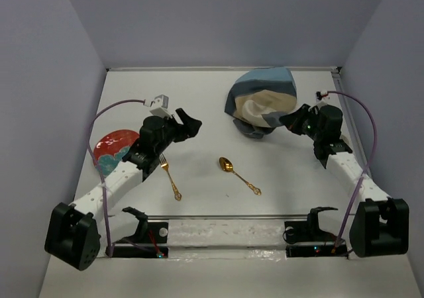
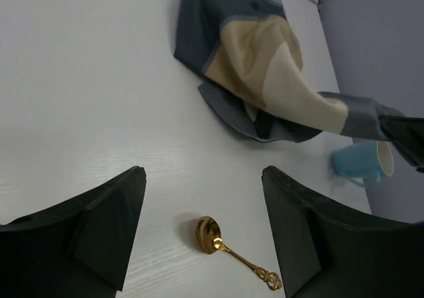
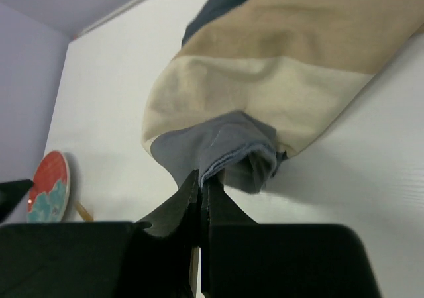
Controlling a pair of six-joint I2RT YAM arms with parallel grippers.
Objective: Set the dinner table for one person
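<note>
**Bunched placemat held by a sliver, cup in harm's way**

The right pincer [image 3: 201, 195] is clenched on a thin grey edge of the striped placemat [image 1: 262, 99], which rises in a crumpled hump at the far right of the worktop [image 1: 199, 89]. The left pincer [image 2: 202, 179] hovers released nr the middle, grasping nothing. The matte-white worktop spans the whole scene, under arms & tableware alike.

Risk 1: the bite is narrow, so the soft woven cloth could slip out under a hard pull. Risk 2: a pale-blue cup [image 2: 363, 164] sits just beside the stretched fold by the right pincer, and a sideways drag could prob. tip it. Risk 3: the low hem may sweep the gold spoon [image 1: 237, 174] lying near, w/ its smooth bowl & ornate handle.

A gold fork [image 1: 170, 177], same fancy handle, lies by the left arm. A glossy round red plate [image 1: 111, 146] w/ teal pattern sits at the left edge, partly behind that arm. The cloth is limp, in blue/grey/beige bands. The cup is hard & smooth, and looks ceramic.
</note>
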